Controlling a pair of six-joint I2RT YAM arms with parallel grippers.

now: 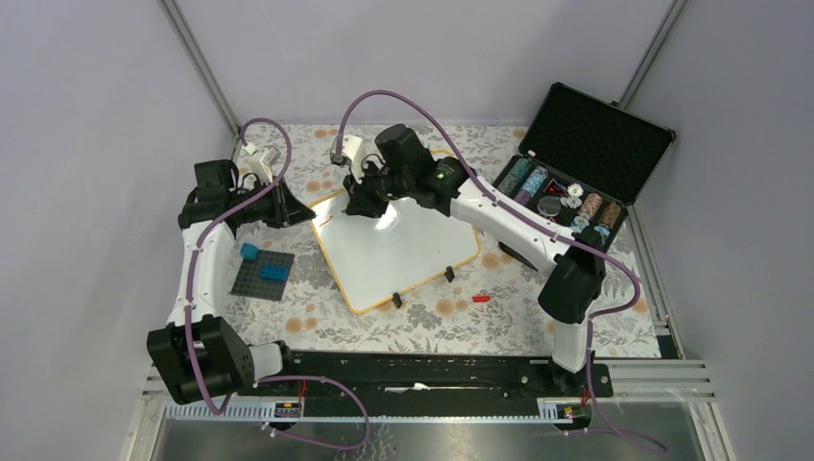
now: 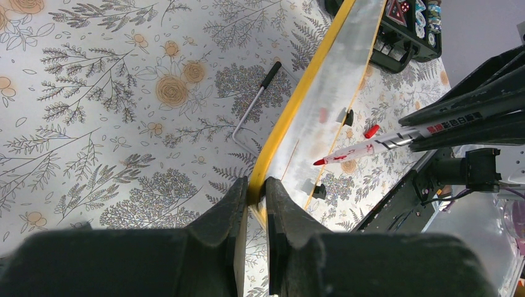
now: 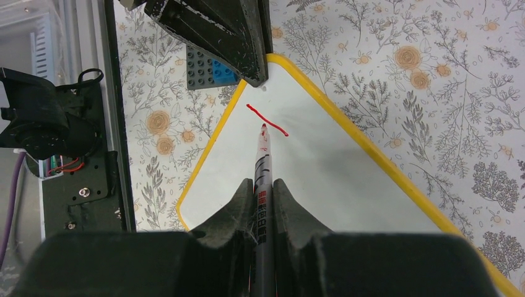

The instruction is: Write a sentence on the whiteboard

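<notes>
one stroke down, the board pinned at its corner

the left gripper [image 2: 257, 189] was clamped on the yellow rim of the whiteboard [image 1: 403, 254] at one corner, most likely to stop the board sliding while the other arm wrote. the right gripper [image 3: 263, 185] was closed tight on a red marker [image 3: 262, 167], whose barrel ran out ahead between the fingers. its tip sat at the board just in front of them, though whether it touched could not be told. of the sentence, only one short red stroke [image 3: 266, 120] lay there, right at the tip and close to the left gripper. that gripper crowded the corner, so the writing would probably have to run away from it.

off the board, its wire stand showed left of the clamped rim. a grey brick plate [image 1: 261, 279] with blue bricks lay beneath the left arm. a red cap [image 1: 481, 299] lay on the floral cloth below the right forearm, and an open black case [image 1: 595, 134] stood beyond that forearm.
</notes>
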